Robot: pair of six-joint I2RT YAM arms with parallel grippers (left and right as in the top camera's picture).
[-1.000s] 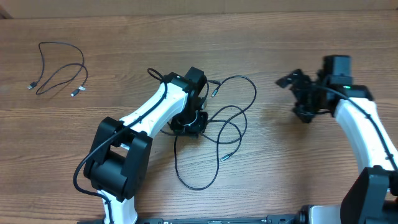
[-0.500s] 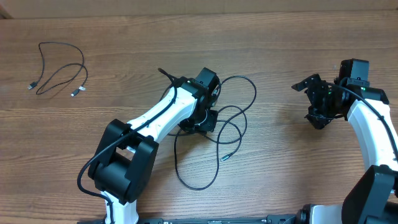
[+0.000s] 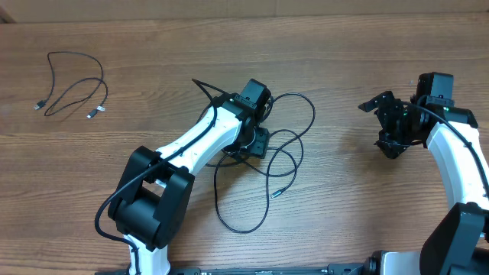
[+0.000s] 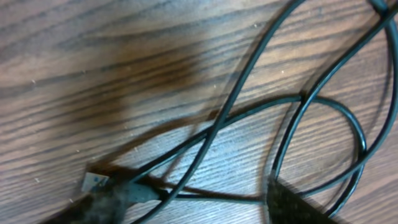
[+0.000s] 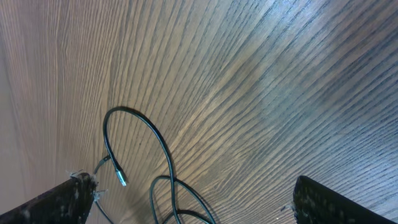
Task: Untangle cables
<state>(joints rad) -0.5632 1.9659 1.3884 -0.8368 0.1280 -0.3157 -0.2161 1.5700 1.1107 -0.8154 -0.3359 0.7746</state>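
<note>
Overhead view, DESK asks: what has just changed?

PHOTOGRAPHER: The left arm, reaching to the middle of the worktop, has slid a little toward the right edge and parted its grip. A second ago the left fingers were pinched tight in the tangle. Now, in the left wrist view, their two dark tips stand apart close to the wood. Cords run between them, and they clamp nothing. A silvery plug lies just beside one tip.

DESK: And the other side?

PHOTOGRAPHER: The right arm has drawn back toward the right edge. The right fingers are spread wide and empty, well apart from the cords.

DESK: What does it mean for the job?

PHOTOGRAPHER: My reading is that a cord has just been let go after a short drag. The knot looks no looser, with loops crossing one another at mid-worktop. Most of the untangling looks to be still ahead.

DESK: The count?

PHOTOGRAPHER: Two arms, two pairs of fingers. One loose cable lies by itself near the far-left corner, both its plugs showing. One tangle sits at the centre, and I cannot tell how many cords are in it. One more plug end shows on its near side.
</note>
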